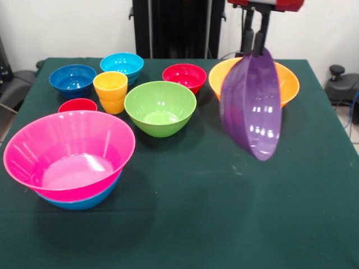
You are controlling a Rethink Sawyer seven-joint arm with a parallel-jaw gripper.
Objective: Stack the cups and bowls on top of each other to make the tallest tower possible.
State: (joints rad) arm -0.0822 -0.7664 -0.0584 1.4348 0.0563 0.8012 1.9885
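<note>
While the claw (257,47) pinches the purple bowl (251,106) by its rim, hanging it on edge clear of the tabletop (224,224) before the orange bowl (289,84), this looks like the carry step. Next: swing to the pink bowl (70,151), nested on a blue one at the opposite side, level it, release. Arm drops straight from above.

Noted a table (224,224) covered edge to edge in dark green cloth, smooth apart from faint creases near the front. Saw a plain white wall (67,28) behind it. Spotted a black piece of equipment (338,84) with a round knob on top just off the right edge, over pale floor (346,122). Made out another dark, greyish object (14,84) beyond the left edge, too cut off to identify.
</note>
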